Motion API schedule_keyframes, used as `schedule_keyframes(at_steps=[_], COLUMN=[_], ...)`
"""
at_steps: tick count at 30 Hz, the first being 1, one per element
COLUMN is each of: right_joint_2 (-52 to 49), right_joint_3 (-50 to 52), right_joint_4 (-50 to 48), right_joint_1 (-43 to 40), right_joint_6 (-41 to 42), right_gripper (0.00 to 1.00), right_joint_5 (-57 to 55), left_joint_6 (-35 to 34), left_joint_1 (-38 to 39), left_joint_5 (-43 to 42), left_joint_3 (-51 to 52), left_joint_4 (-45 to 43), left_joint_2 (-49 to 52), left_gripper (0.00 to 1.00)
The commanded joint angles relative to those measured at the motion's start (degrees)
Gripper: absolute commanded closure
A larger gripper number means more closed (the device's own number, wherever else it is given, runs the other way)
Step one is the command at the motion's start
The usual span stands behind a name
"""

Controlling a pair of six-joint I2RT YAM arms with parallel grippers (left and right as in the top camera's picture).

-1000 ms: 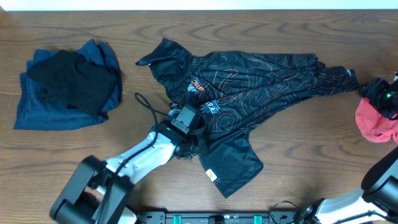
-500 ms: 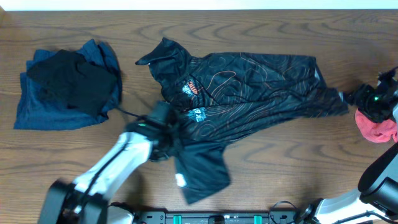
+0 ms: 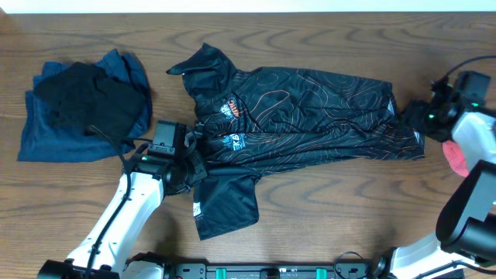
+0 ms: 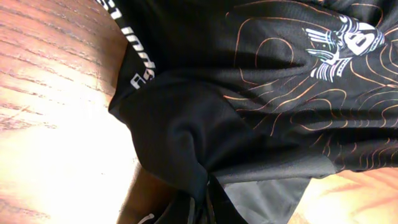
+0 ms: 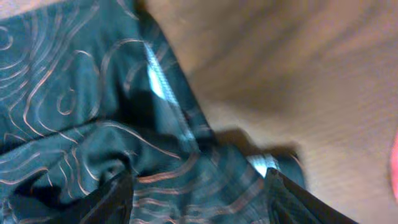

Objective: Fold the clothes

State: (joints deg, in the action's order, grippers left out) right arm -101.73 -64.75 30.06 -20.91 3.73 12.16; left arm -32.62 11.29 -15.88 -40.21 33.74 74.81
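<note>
Left tool [image 4: 200, 208] pinches shirt [image 4: 261, 124] (overhead hides this)

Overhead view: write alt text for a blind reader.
A black sports shirt with orange contour lines lies spread across a table, the left pincer clamped on its lower left, the right pincer at its right end. A blue and black clothes pile sits far left.

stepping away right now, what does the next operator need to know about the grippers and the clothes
Left gripper: shut on a bunch of the large black sports shirt with orange contour lines, near its left side.
Right gripper: fingers apart, straddling the shirt's right edge, not clamped.
Shirt lies stretched across the wooden table, rumpled.
Blue and black garments heaped far left; red cloth at the right edge.
Done: no fold visible.
Left: flatten, fold.
</note>
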Motion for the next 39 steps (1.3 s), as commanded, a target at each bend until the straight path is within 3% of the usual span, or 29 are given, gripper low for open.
schedule_keyframes(at_steps=[1,9,16,21,26,30,34,39], right_joint_2=[0.3,0.3,0.3,-0.2,-3.3,-4.4,-4.2,-3.0], right_joint_3=[3.0,8.4,10.1,10.2,10.2,10.2,9.7,8.0], right_joint_4=[-2.5,-13.0,-16.4,-15.9,-17.5,-18.8,-20.4,-21.0], right_joint_1=[3.0,8.9,10.1,10.1,10.1,10.4,10.5,10.5], right_joint_6=[-0.9,-0.8,0.5,0.5,0.7,0.7,0.7,2.0], right_gripper=[0.34,0.31,0.47,0.39,0.40,0.54,0.96,0.99], right_joint_5=[-0.8,-1.5,-4.0,-6.4,-6.4,-6.0,-5.9,-5.1], left_joint_6=[1.1,1.1,1.1,1.1,1.1,1.1,1.1,1.1], left_joint_1=[-0.3,-0.3,-0.3,-0.3,-0.3,-0.3,-0.3,-0.3], left_joint_5=[1.0,1.0,1.0,1.0,1.0,1.0,1.0,1.0], left_joint_3=[-0.1,-0.1,-0.1,-0.1,-0.1,-0.1,-0.1,-0.1], left_joint_4=[0.5,0.5,0.5,0.5,0.5,0.5,0.2,0.0], left_joint_2=[0.3,0.3,0.3,0.3,0.3,0.3,0.3,0.3], left_gripper=[0.94,0.94,0.94,0.94,0.94,0.94,0.94,0.94])
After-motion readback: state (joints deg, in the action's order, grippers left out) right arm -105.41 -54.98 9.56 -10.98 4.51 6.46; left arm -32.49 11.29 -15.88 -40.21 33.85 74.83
